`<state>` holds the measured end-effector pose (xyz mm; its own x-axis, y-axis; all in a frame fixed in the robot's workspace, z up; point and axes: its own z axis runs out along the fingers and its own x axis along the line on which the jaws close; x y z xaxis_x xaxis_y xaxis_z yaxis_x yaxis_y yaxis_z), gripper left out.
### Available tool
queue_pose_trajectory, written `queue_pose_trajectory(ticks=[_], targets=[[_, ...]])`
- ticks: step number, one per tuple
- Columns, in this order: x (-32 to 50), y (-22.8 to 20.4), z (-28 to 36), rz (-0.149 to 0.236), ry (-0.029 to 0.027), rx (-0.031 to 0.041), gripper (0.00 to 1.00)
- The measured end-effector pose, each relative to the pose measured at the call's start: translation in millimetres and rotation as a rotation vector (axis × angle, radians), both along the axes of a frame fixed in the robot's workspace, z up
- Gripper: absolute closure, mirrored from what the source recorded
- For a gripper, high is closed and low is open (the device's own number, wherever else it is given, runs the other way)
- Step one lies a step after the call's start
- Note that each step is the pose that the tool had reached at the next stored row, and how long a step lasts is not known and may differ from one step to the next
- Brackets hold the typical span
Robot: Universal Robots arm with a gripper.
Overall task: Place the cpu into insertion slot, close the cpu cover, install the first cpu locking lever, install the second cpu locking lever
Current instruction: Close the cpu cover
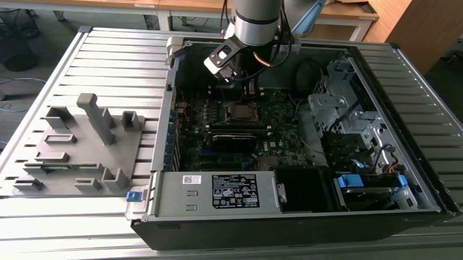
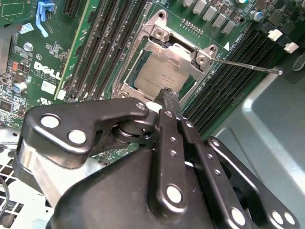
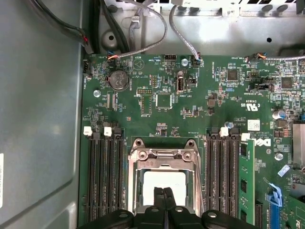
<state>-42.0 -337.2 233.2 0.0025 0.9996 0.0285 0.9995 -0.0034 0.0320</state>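
So the cpu [image 2: 159,75] sits flat in the slot [image 3: 164,144], grey top up, between the two banks of long memory slots [image 3: 102,176]. The cover [image 2: 183,47] looks folded down around it, since the chip's top shows through the square cut-out in both wrist views (hard to say if the frame lies fully flat or rides a touch high on one side). That'd put the first two steps as pretty much done.

The gripper [image 2: 169,95] hovers right over the socket with its fingers pressed together and nothing between them. The tips point at the near edge of the cpu, at or just above the frame, and there's no telling whether they actually touch. Closed fingers make sense here. Together they work as one narrow blunt tip for nudging small hardware, where spread fingers would likely snag on the memory slots either side.

One lever [image 2: 248,66] is plainly not latched. The thin wire rod sticks out sideways from a corner of the socket over the memory slots, its free end in the air. So the cover probably isn't clamped, just resting there.

In the exterior view the arm reaches down into the open case [image 1: 289,233], which lies on its side on the slatted worktop [image 1: 108,59]. That way the board faces up and gravity holds the chip in place.
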Motion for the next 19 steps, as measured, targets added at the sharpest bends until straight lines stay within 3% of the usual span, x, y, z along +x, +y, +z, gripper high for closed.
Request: queue_pose_trajectory(ticks=[5,16,19], targets=[[-10.2,0.0,-3.0,0.000,-0.0024,0.0000,0.89],[-10.9,0.0,-5.9,0.001,-0.0026,-0.0002,0.89],[-10.9,0.0,-6.0,0.025,-0.0027,-0.0001,0.89]])
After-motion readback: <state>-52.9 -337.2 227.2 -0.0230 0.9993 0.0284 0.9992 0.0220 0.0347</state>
